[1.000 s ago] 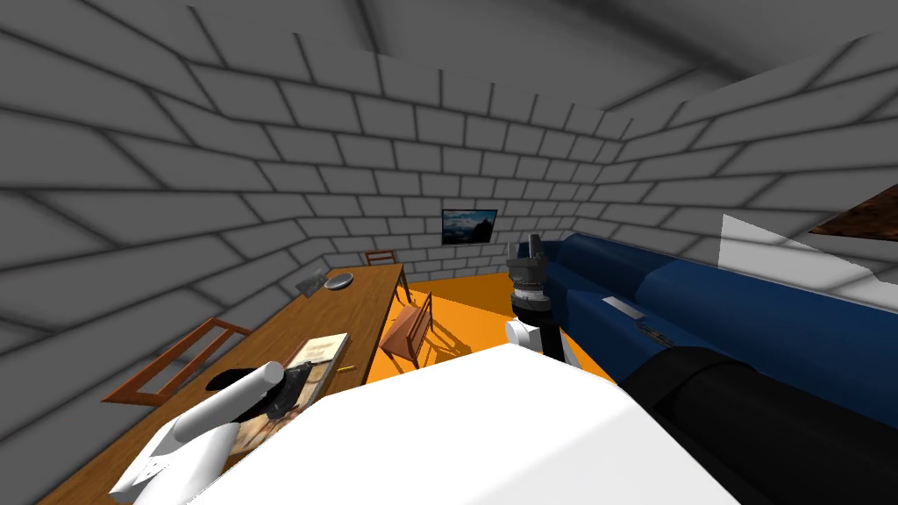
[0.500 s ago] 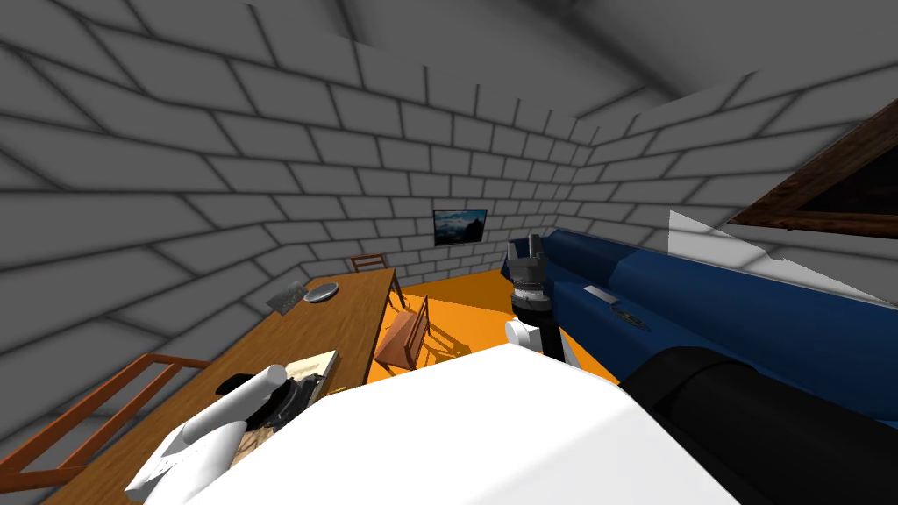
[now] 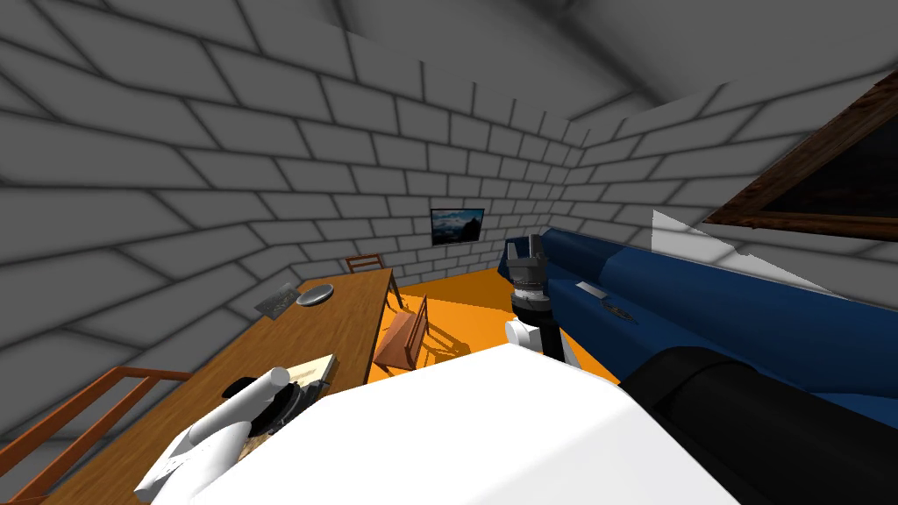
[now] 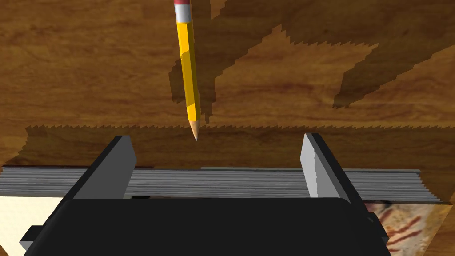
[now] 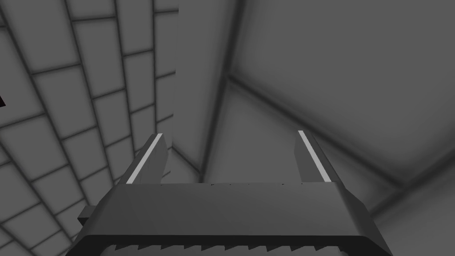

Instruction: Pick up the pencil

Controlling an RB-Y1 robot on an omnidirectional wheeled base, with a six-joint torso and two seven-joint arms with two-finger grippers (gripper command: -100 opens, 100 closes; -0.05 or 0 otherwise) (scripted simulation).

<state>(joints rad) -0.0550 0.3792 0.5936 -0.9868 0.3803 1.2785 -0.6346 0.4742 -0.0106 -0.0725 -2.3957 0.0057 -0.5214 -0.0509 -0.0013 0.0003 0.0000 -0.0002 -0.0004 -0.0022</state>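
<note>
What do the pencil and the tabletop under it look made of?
Pencil: likely wood, given its bare tan sharpened cone; yellow faceted body looks painted, slightly glossy; the grey band may be metal. Tabletop: brown with grain streaks, so wood or a wood-look finish, matte.

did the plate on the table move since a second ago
No. The plate still lies right beside the grey flat item near the table's far end; the whole view has shifted, so my head camera moved, not the plate.
</note>
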